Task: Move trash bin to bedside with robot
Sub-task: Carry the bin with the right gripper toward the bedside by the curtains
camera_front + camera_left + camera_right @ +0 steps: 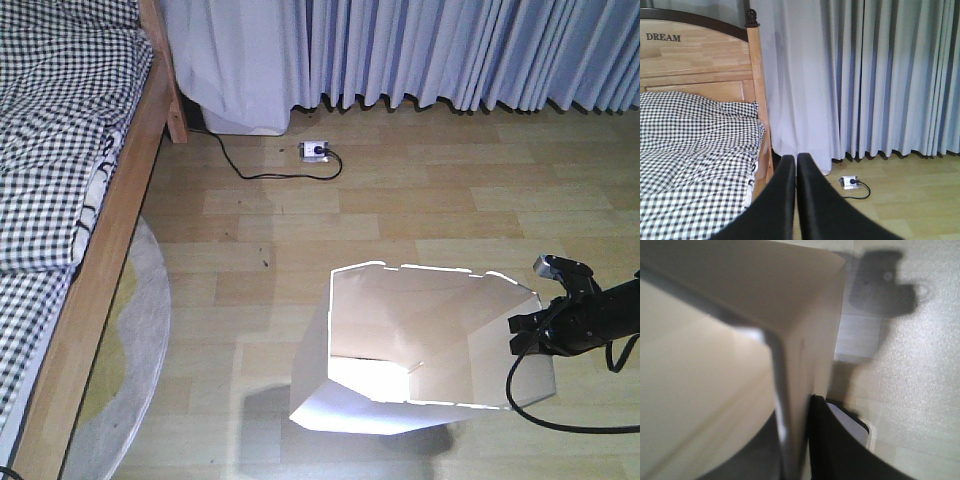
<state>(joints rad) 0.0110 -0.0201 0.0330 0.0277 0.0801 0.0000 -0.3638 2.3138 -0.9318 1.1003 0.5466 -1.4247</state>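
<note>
The white trash bin (420, 350) is held in the air above the wood floor right of the bed, its octagonal rim facing up. My right gripper (528, 335) is shut on the bin's right wall, one finger inside and one outside; the right wrist view shows the wall (790, 390) pinched between the black fingers (840, 450). The bedside, a light wooden bed frame (110, 220) with checkered bedding (50, 130), runs along the left, about a bin's width from the bin. My left gripper (796, 162) is shut and empty, held in the air facing the bed post (756, 75).
A grey and yellow round rug (130, 360) lies beside the bed. A power strip (315, 151) with a black cable lies on the floor by the pale curtains (450, 50). Open floor lies between bin and bed.
</note>
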